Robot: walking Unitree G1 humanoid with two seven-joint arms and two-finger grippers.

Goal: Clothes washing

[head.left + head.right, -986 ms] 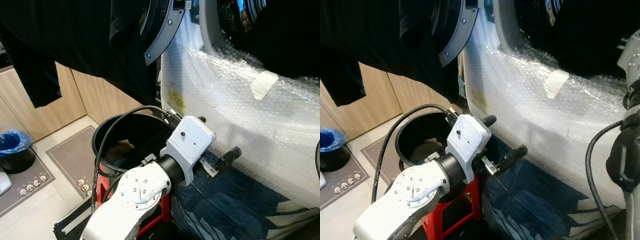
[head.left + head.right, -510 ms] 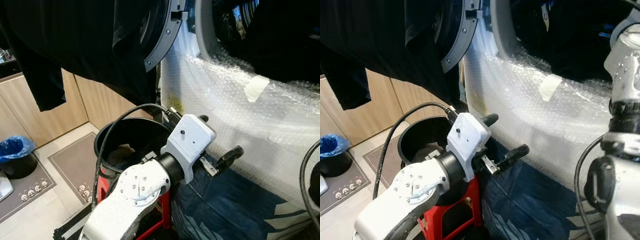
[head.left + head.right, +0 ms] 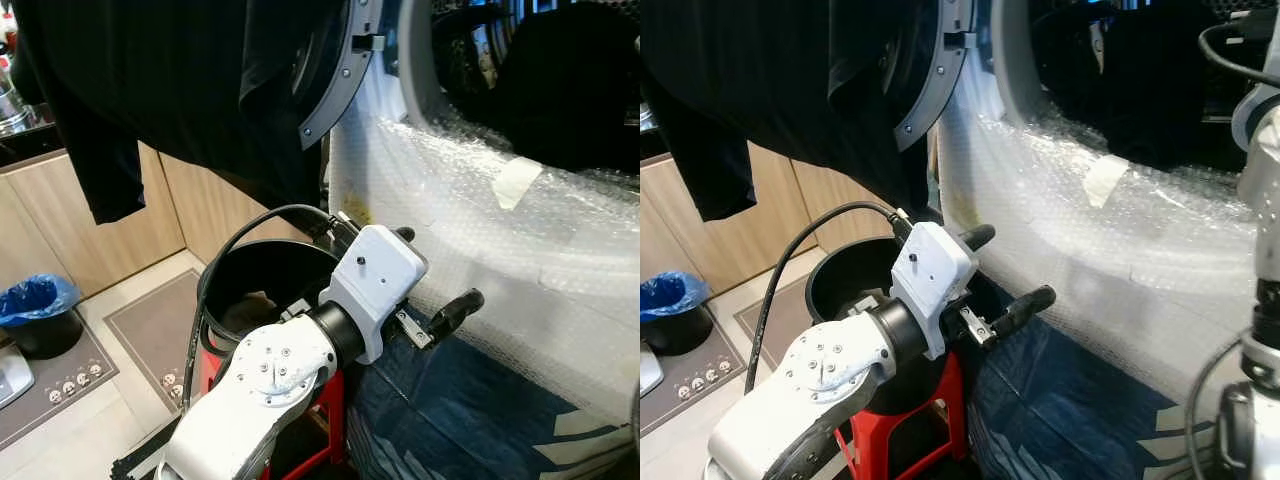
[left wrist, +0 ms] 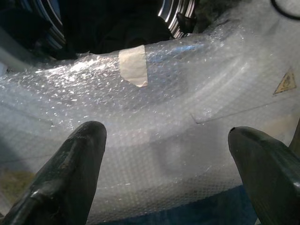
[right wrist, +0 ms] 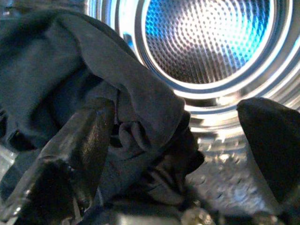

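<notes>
Steel drum (image 5: 206, 42), dark garment (image 5: 84, 93) inside

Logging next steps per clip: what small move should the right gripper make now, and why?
Probably close on the dark garment. The right gripper is open at the steel drum, one finger against the bunched cloth, which lies at the drum's mouth.

1. The washing machine (image 3: 480, 210) is placed on the right, its door (image 3: 335, 70) swung open to the left.
2. A garment (image 3: 170, 80) is draped over the door.
3. A bucket (image 3: 262, 285) is set on a stool (image 3: 902, 425), left of the machine.
4. Clothing (image 5: 93, 117) is seen, apparently, in the drum (image 5: 206, 42).
5. A bin (image 3: 35, 310) is stood on a mat (image 3: 50, 375), far left.
</notes>
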